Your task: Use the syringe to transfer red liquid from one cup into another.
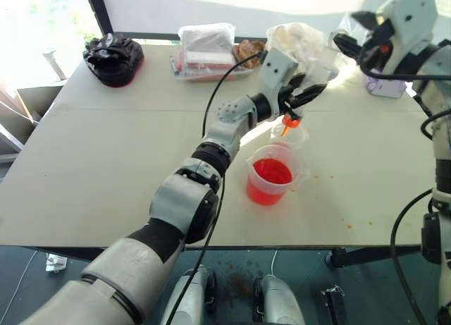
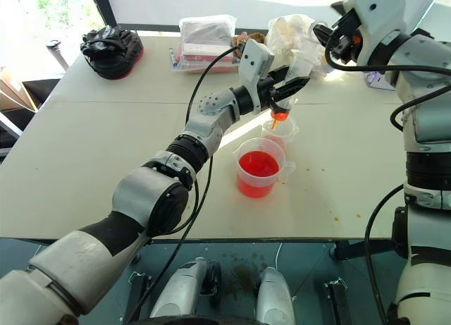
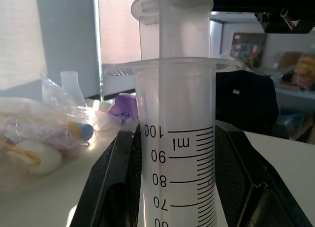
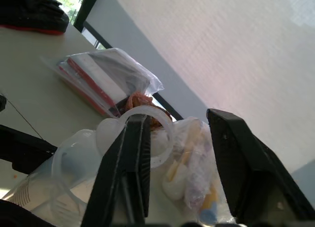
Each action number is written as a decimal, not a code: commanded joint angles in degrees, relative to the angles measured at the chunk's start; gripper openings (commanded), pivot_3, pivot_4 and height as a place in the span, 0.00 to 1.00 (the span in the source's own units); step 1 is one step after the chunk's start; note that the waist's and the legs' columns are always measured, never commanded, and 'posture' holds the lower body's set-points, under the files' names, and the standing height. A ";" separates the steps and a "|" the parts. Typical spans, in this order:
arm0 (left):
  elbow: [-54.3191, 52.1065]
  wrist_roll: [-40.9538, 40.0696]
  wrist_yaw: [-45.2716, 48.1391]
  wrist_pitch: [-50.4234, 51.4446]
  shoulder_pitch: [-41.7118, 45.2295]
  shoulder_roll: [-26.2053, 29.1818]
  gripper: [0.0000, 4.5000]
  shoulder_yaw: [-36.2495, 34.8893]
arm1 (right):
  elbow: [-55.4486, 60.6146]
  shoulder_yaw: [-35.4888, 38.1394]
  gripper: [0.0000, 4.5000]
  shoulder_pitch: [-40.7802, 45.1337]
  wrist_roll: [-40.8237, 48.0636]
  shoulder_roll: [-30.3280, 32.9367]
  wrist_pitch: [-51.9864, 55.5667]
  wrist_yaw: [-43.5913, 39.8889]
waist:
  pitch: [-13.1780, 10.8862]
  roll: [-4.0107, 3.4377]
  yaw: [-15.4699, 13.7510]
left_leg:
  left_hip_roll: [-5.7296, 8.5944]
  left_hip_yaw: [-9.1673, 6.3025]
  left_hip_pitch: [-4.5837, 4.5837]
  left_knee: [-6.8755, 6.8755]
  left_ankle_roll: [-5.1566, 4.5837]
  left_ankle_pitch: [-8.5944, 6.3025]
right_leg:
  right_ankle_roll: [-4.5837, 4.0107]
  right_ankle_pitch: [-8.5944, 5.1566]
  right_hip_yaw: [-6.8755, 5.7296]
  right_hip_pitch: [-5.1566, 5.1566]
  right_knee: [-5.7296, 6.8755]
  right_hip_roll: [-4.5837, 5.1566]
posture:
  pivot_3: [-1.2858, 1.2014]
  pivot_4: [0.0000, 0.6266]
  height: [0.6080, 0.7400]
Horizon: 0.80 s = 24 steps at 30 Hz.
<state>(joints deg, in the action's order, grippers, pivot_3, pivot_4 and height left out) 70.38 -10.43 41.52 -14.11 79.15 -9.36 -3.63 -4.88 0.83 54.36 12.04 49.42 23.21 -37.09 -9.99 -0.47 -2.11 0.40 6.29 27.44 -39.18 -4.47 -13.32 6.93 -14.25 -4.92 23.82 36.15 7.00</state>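
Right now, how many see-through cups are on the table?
2. The larger spouted beaker of red liquid stands nearer the table's front edge; the smaller beaker stands just behind it, under the syringe's orange tip. More could hide among the bags behind.

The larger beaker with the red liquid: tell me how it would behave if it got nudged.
The larger beaker is probably fairly stable, since red liquid fills much of it and weighs down its base. A sharp push could slosh liquid over the open rim. Its clear plastic wall looks thin, so it would likely slide on the smooth table rather than tip.

Lab, work table (image 1: pixel 106 163), measuring beaker (image 1: pixel 270 175)
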 commanded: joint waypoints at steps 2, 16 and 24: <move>-2.67 -0.33 1.34 -2.55 2.76 -0.77 0.33 -0.98 | -0.33 0.87 0.00 0.57 -1.60 -0.36 1.18 -0.30 | 0.00 0.00 -0.06 | 0.00 0.00 0.00 0.00 0.00 0.00 | 0.00 0.00 -0.01 -0.01 0.00 0.00 | 0.52 0.24 1.00; -2.70 -2.60 -0.29 -1.87 6.15 -0.36 0.33 -4.73 | 8.59 1.25 0.00 -6.45 0.13 -4.80 8.16 -1.23 | 0.00 0.00 0.02 | 0.00 0.00 0.00 -0.01 0.01 0.00 | 0.01 0.01 -0.01 -0.01 0.01 0.00 | 0.52 0.24 1.00; -1.85 -3.00 -1.63 -2.71 8.13 0.01 0.33 -5.88 | 10.23 1.46 0.00 -8.81 -0.69 -7.26 9.46 -0.90 | 0.00 0.00 -0.01 | 0.00 0.00 -0.01 -0.01 0.01 0.00 | 0.02 0.01 -0.01 -0.03 0.01 -0.02 | 0.52 0.24 1.00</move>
<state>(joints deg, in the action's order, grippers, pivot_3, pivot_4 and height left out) 73.41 -10.44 41.81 -13.88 81.00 -9.34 -5.87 3.89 5.64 48.08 9.78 43.80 30.92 -35.71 -9.99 -0.47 -2.12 0.40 6.29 27.43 -39.19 -4.46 -13.31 6.95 -14.24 -4.93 23.79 36.16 6.98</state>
